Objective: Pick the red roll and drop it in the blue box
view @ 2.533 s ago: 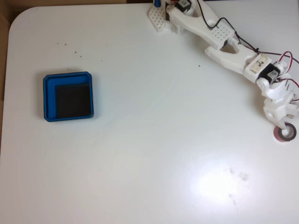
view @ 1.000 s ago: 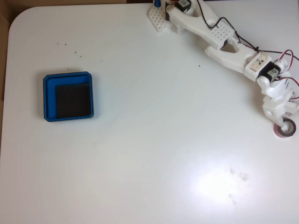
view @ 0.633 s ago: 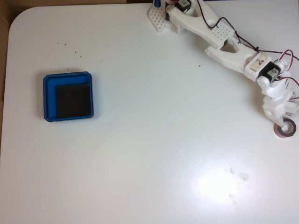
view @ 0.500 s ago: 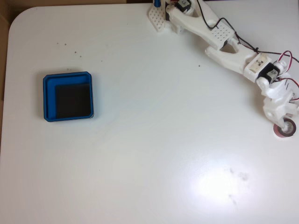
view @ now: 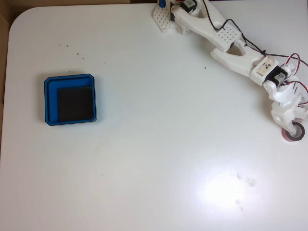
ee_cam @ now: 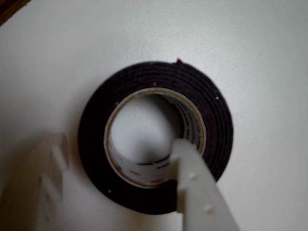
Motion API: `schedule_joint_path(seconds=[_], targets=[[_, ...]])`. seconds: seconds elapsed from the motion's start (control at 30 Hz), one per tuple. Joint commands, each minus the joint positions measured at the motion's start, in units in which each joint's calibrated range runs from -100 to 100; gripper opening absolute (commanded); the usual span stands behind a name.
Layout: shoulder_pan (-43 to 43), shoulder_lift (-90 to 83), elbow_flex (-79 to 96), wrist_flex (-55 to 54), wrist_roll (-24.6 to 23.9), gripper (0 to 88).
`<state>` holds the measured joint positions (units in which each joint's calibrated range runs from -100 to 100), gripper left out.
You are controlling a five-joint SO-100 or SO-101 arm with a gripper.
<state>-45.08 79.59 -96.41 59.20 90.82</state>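
The red roll (view: 292, 138) lies flat near the table's right edge in the fixed view. In the wrist view the red roll (ee_cam: 159, 74) appears as a dark ring with a pale core, seen from straight above. My gripper (view: 291, 127) hangs over it with its jaws apart. One white finger (ee_cam: 192, 183) reaches down inside the core hole, and the other finger (ee_cam: 48, 173), blurred, stands just outside the ring on the left with a thin gap. The blue box (view: 46, 98), with its black floor, sits far off at the table's left.
The white arm (view: 231, 45) stretches from its base (view: 166, 17) at the top edge down to the right. The white table (view: 154, 144) has a rounded corner at top left and a few small dark specks. A glare patch shows at lower right.
The gripper and the roll have shifted slightly up and left along the right edge since the earliest frame. In the last half second almost nothing moves.
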Motion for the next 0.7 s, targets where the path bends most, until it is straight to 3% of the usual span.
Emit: schedule_joint_path(seconds=[0.0, 0.47, 0.67], targets=[[-0.11, -0.83, -2.33, -0.61, 0.25, 18.5], [0.08, -1.00, -2.42, 5.41, 0.33, 18.1], [-0.01, -1.08, -2.42, 5.99, 0.33, 10.3]])
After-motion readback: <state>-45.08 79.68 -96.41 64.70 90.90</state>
